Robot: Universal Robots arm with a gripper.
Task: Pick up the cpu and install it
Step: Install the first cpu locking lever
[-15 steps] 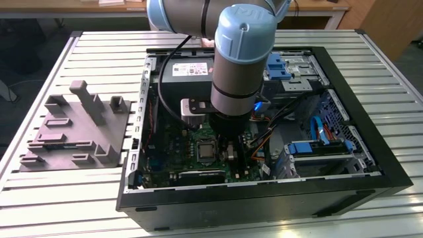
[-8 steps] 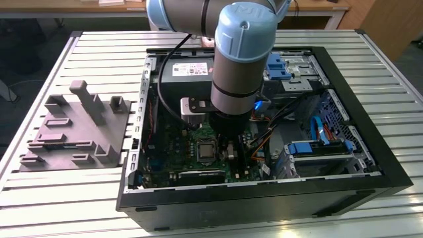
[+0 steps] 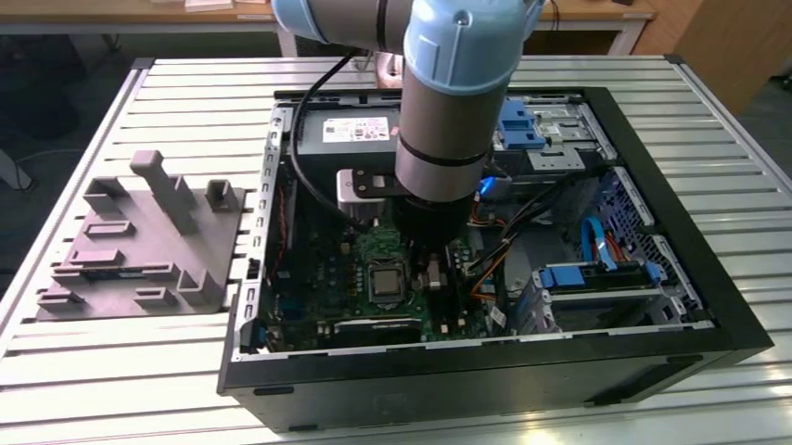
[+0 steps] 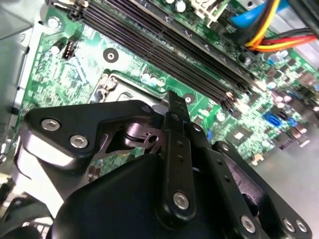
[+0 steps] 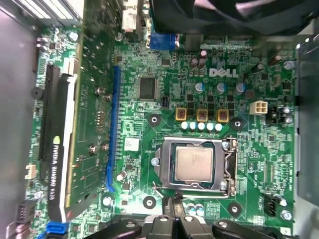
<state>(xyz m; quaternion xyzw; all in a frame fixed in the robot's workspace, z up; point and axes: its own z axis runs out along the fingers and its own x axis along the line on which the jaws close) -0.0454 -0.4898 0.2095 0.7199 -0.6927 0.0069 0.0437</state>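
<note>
The cpu (image 5: 194,165) lies flat in the motherboard's socket (image 5: 195,186), its pale metal top facing up, framed by the socket's silver retention bracket. In the exterior view the socket (image 3: 386,280) appears as a dark square on the green motherboard (image 3: 328,278), inside the open black computer case (image 3: 693,269).

The gripper (image 5: 175,211) hangs low over the motherboard, just beside the socket's edge and apart from the cpu. In the first wrist view its dark fingertips (image 5: 173,208) stand close together with nothing between them; in the second wrist view the gripper (image 4: 174,107) shows the same narrow, pressed-together tip above the board, near the socket's corner. It holds nothing.

Beside the socket, a graphics card (image 5: 62,149) stands in a blue-edged slot, and three square yellow-rimmed components (image 5: 202,115) sit in a row just beyond the socket. In the exterior view the arm (image 3: 452,102) reaches down into the case, next to the grey power supply with its white label (image 3: 352,130). Outside the case, on the slatted metal table (image 3: 111,362), rests a grey moulded tray (image 3: 143,246), well apart from the socket.
</note>
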